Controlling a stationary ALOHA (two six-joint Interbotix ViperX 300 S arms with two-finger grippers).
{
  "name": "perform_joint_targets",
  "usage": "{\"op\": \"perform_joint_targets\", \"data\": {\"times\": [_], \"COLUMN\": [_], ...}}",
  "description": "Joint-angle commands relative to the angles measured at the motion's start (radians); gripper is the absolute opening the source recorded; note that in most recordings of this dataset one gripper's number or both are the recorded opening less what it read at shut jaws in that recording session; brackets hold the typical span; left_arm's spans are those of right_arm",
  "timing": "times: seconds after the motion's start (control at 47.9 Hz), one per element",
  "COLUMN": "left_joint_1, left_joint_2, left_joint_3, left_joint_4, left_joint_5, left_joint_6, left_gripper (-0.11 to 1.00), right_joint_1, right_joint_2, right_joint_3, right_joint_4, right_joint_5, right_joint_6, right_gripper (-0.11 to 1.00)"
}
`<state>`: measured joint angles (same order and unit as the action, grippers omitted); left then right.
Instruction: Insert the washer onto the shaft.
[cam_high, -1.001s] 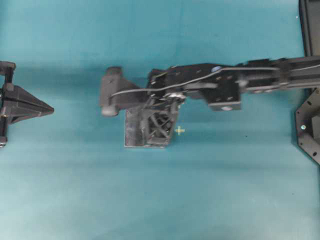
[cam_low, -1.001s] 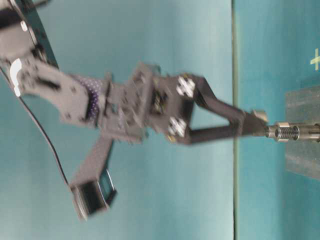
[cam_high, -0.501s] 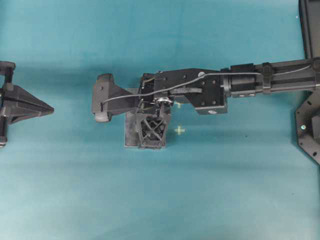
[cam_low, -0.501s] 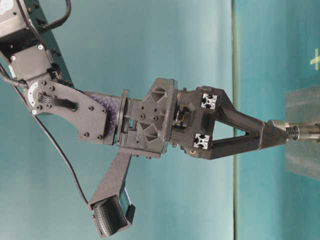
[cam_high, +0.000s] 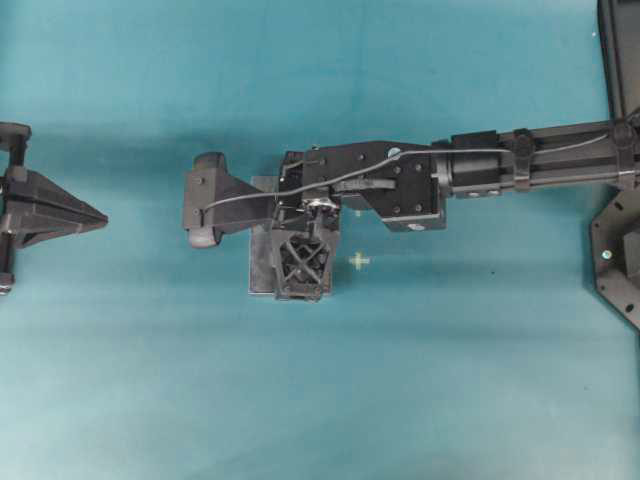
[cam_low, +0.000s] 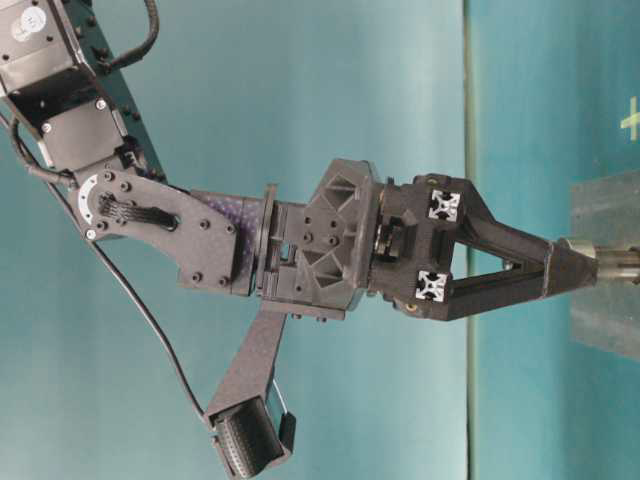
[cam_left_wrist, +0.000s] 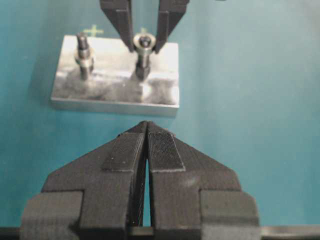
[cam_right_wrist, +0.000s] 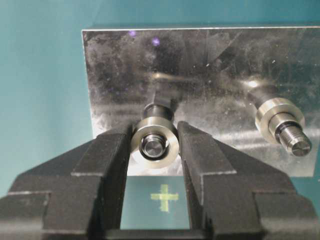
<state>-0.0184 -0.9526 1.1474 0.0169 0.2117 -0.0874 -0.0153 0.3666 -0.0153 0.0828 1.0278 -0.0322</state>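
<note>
My right gripper (cam_right_wrist: 155, 131) is shut on a silver washer (cam_right_wrist: 155, 124), one finger on each side of its rim. The washer sits around the top of a steel shaft (cam_right_wrist: 154, 146), whose tip shows through the hole. That shaft stands on a metal plate (cam_right_wrist: 200, 65). In the table-level view the right gripper (cam_low: 575, 268) points straight down at the shaft (cam_low: 620, 265). From the left wrist view the washer (cam_left_wrist: 144, 41) sits at the shaft's top between the right fingers. My left gripper (cam_left_wrist: 147, 125) is shut on nothing, at the table's left edge (cam_high: 95, 217).
A second shaft (cam_right_wrist: 292, 140) on the same plate carries its own washer (cam_right_wrist: 272, 117), to the right in the right wrist view. A yellow cross mark (cam_high: 359, 261) lies on the teal table beside the plate (cam_high: 260, 275). A dark fixture (cam_high: 620, 250) stands at the right edge.
The right arm swung left and squared up over the plate, then came down. The washer now sits around the shaft's tip. The left gripper has not moved.
</note>
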Motion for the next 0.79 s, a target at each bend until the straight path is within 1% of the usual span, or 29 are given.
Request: {"op": "perform_joint_targets", "data": {"times": [0.0,0.021,0.042,0.063,0.083,0.146,0.167,0.188,0.23,0.355,0.48,0.626,0.772], "left_joint_1": [0.002,0.000,0.002,0.002,0.002,0.002,0.000,0.002,0.002,0.002,0.000,0.002,0.002], "left_joint_2": [0.003,0.003,0.003,0.003,0.003,0.005,0.005,0.003,0.003,0.003,0.005,0.005,0.003], "left_joint_3": [-0.021,-0.021,-0.021,-0.021,-0.021,-0.021,-0.021,-0.021,-0.023,-0.023,-0.023,-0.023,-0.025], "left_joint_4": [0.003,0.003,0.003,0.003,0.003,0.003,0.002,0.003,0.003,0.003,0.003,0.003,0.003], "left_joint_5": [-0.005,-0.005,-0.005,-0.005,-0.005,-0.005,-0.005,-0.005,-0.005,-0.005,-0.005,-0.005,-0.005], "left_joint_6": [-0.002,-0.002,-0.002,-0.002,-0.002,-0.002,-0.002,-0.003,-0.003,-0.003,-0.003,-0.003,-0.003], "left_gripper": [0.00,0.00,0.00,0.00,0.00,0.00,0.00,0.00,0.00,0.00,0.00,0.00,0.00], "right_joint_1": [0.002,0.002,0.002,0.002,0.002,0.002,0.003,0.003,0.005,0.006,0.006,-0.006,-0.037], "right_joint_2": [-0.018,-0.017,-0.017,-0.015,-0.014,-0.014,-0.014,-0.014,-0.014,-0.014,-0.012,-0.003,-0.008], "right_joint_3": [-0.023,-0.023,-0.023,-0.021,-0.021,-0.021,-0.021,-0.021,-0.021,-0.025,-0.021,-0.017,-0.021], "right_joint_4": [0.003,0.003,0.003,0.005,0.003,0.005,0.005,0.006,0.015,0.058,0.091,0.084,0.055], "right_joint_5": [0.003,0.003,0.003,0.003,0.003,0.003,0.003,0.003,0.003,-0.002,-0.002,-0.006,-0.009], "right_joint_6": [-0.008,-0.008,-0.006,-0.006,-0.006,-0.008,-0.008,-0.008,-0.011,-0.029,-0.049,-0.041,-0.038], "right_gripper": [0.37,0.41,0.48,0.53,0.61,0.78,0.82,0.85,0.84,0.79,0.78,0.78,0.78]}}
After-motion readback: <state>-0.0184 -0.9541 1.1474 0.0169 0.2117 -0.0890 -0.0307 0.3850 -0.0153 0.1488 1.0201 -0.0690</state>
